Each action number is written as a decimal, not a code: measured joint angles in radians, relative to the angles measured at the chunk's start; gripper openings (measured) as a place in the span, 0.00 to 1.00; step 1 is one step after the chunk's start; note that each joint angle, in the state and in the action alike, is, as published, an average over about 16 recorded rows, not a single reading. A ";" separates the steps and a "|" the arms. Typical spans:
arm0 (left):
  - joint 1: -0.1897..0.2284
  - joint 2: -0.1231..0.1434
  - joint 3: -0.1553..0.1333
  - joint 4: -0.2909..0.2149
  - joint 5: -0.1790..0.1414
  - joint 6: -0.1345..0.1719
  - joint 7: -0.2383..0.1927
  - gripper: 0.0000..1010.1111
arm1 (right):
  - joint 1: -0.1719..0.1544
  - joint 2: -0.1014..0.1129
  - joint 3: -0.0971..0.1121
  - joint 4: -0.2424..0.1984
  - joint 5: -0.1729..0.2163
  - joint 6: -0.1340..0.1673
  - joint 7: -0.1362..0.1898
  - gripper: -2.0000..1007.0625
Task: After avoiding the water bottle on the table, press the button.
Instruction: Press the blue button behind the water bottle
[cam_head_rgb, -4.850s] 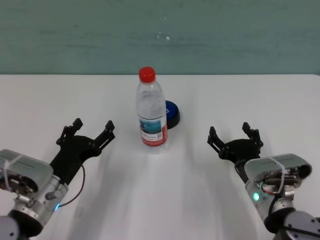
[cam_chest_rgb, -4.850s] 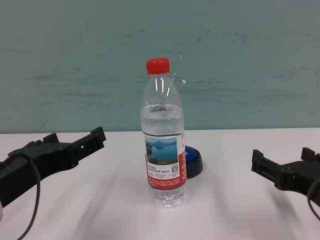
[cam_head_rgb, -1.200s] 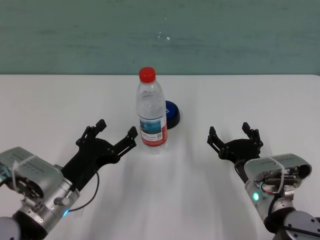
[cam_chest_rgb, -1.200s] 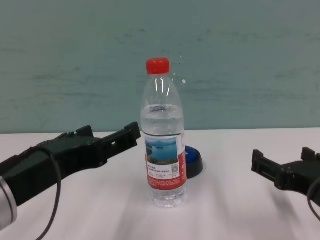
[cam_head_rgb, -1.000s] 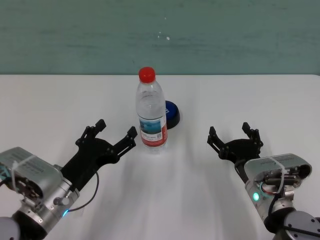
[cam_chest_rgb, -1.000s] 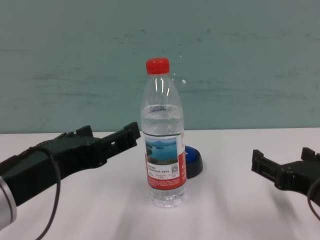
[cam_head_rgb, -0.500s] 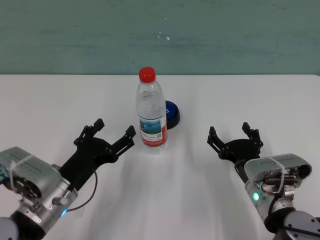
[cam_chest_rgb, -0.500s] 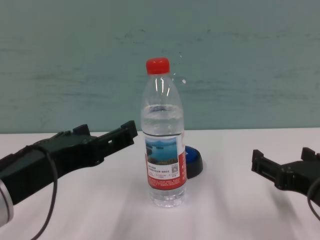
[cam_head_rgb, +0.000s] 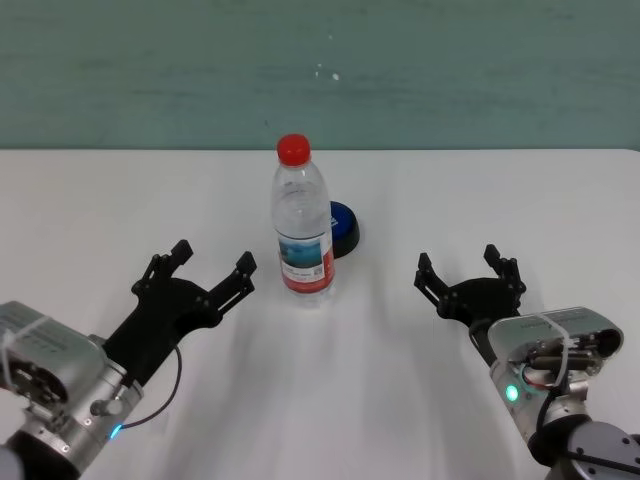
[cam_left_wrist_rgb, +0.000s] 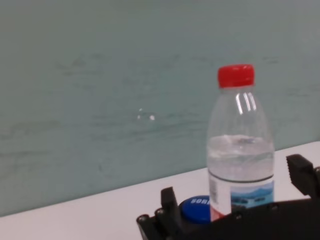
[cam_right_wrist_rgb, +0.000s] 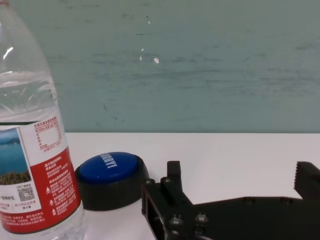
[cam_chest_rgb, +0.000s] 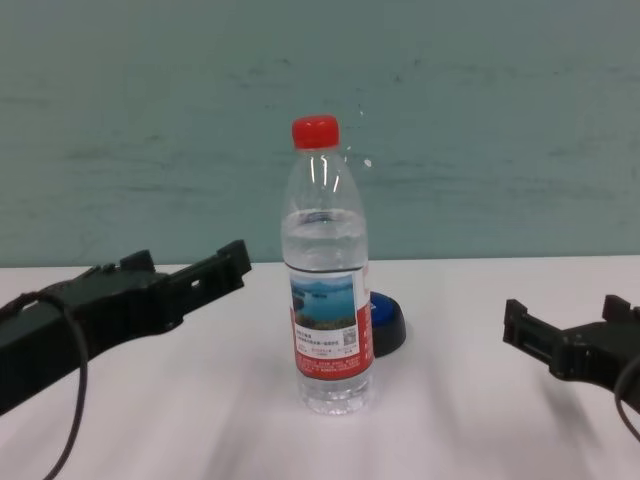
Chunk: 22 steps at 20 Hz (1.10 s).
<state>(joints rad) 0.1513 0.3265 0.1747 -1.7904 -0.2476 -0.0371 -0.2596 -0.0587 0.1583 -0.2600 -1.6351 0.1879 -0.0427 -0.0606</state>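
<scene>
- Because the bottle (cam_head_rgb: 302, 224) stands at frame centre directly before the button (cam_head_rgb: 343, 229), it blocks a straight approach across the counter (cam_head_rgb: 480, 200).
- Left end effector (cam_head_rgb: 198, 275), fingers spread and empty, at lower left; right end effector (cam_head_rgb: 470, 278), likewise released, parked lower right.

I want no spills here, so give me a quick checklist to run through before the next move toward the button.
1. Bottle upright, cap on: ok.
2. Left gripper clear of the bottle, fingers open: ok.
3. Button visible and unpressed behind the bottle: ok.
4. Straight path from the left gripper to the button: not ok, the bottle stands in the way.
5. Right gripper parked open on the right, apart from both: ok.
6. Table around the bottle's right side free for a detour: ok.
</scene>
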 joint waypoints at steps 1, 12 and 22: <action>0.001 0.000 -0.003 0.001 0.000 0.000 0.002 1.00 | 0.000 0.000 0.000 0.000 0.000 0.000 0.000 1.00; -0.022 -0.002 -0.036 0.052 0.007 -0.006 0.008 1.00 | 0.000 0.000 0.000 0.000 0.000 0.000 0.000 1.00; -0.076 0.001 -0.040 0.107 0.024 -0.013 -0.007 1.00 | 0.000 0.000 0.000 0.000 0.000 0.000 0.000 1.00</action>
<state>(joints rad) 0.0750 0.3274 0.1343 -1.6829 -0.2232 -0.0502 -0.2666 -0.0588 0.1583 -0.2600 -1.6351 0.1879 -0.0427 -0.0605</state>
